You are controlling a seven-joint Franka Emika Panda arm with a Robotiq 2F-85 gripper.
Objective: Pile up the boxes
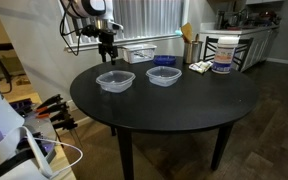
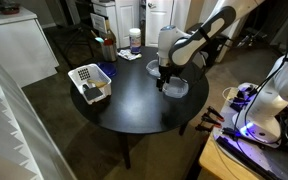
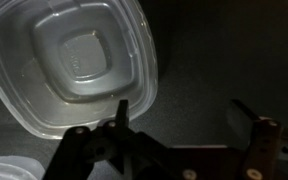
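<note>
Home, prob. dining area w/ kitchen behind: curtains [image 1: 149, 20], round dark table [image 1: 174, 105], wood floor [image 1: 279, 85], white cabinet [image 2: 14, 45].

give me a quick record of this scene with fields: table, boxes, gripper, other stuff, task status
table: round black table
box one: clear tub, empty, under the gripper
box two: second clear tub, beside the first, apart
gripper: gripper open, above the clear tub, holding nothing
other: white pail, white basket
task status: boxes not stacked yet
</note>
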